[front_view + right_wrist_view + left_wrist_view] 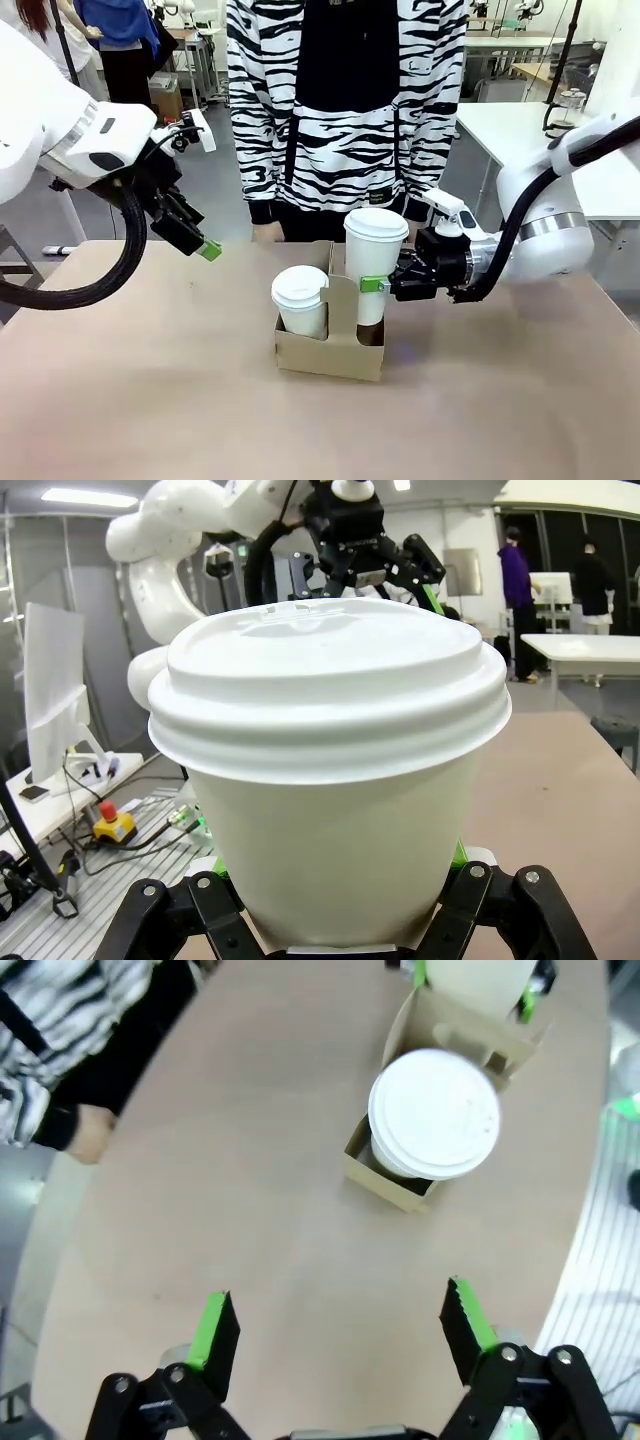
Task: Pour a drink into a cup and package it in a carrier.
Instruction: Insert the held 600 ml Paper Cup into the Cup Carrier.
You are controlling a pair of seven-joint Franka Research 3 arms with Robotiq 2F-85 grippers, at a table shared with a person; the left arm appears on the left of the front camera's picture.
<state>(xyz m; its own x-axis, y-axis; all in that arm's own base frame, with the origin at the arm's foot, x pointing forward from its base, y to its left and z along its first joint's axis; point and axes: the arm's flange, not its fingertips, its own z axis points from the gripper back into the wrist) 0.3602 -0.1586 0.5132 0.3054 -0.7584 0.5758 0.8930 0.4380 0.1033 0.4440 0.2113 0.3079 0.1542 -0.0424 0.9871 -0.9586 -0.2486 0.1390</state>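
A brown carrier [330, 345] sits mid-tabletop [150, 400]. A lidded white cup [301, 298] fills its 9 o'clock pocket. The right claw [378, 285] pinches a taller lidded cup [375, 262] low on its wall, base above the 3 o'clock pocket. The left claw [205, 248] hangs spread and empty toward 10 o'clock. Thin paper likely crushes and spills if squeezed; a gentle grip below the lid seems safest. No readable print appears.
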